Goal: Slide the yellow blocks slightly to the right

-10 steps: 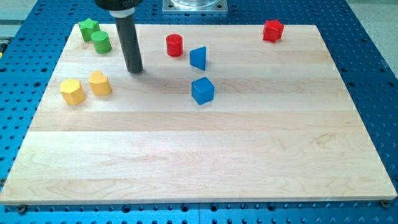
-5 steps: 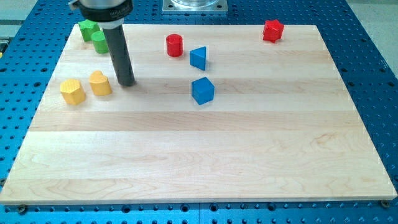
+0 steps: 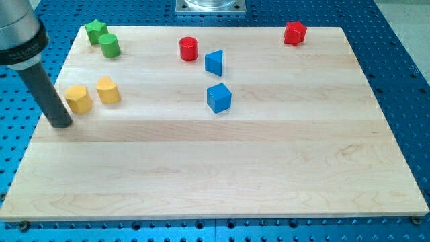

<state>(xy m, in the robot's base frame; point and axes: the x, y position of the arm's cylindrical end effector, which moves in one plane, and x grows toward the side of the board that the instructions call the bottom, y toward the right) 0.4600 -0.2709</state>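
A: Where is my tip [image 3: 60, 125] sitting?

B: At the left edge of the pale wooden worktop [image 3: 222, 168], just left of and a little nearer than the yellow hexagonal block [image 3: 78, 99]. Whether the dark rod touches that block, I cannot tell; they look just beside each other.

A: And the other yellow one?

B: The yellow rounded, heart-like block [image 3: 107, 90] stands just right of the hexagonal one, slightly farther back, with a thin gap between them.

A: Any fingers, open or closed?

B: There are none to report: the arm ends in the plain rod, which holds nothing.

A: What else is on the worktop?

B: At the far left corner, a green star-shaped block [image 3: 96, 31] with a green cylinder block [image 3: 109, 46] just beside it to the right and nearer. Toward the middle at the far side, a red cylinder block [image 3: 189, 48], then a blue triangular block [image 3: 214, 62] near its right. A blue cube block [image 3: 218, 97] sits nearer than that, well apart from the yellow pair. A red star-shaped block [image 3: 294, 32] lies at the far right.

A: Any writing or labels?

B: None that I can read. The blue perforated base [image 3: 403, 81] surrounds the worktop.
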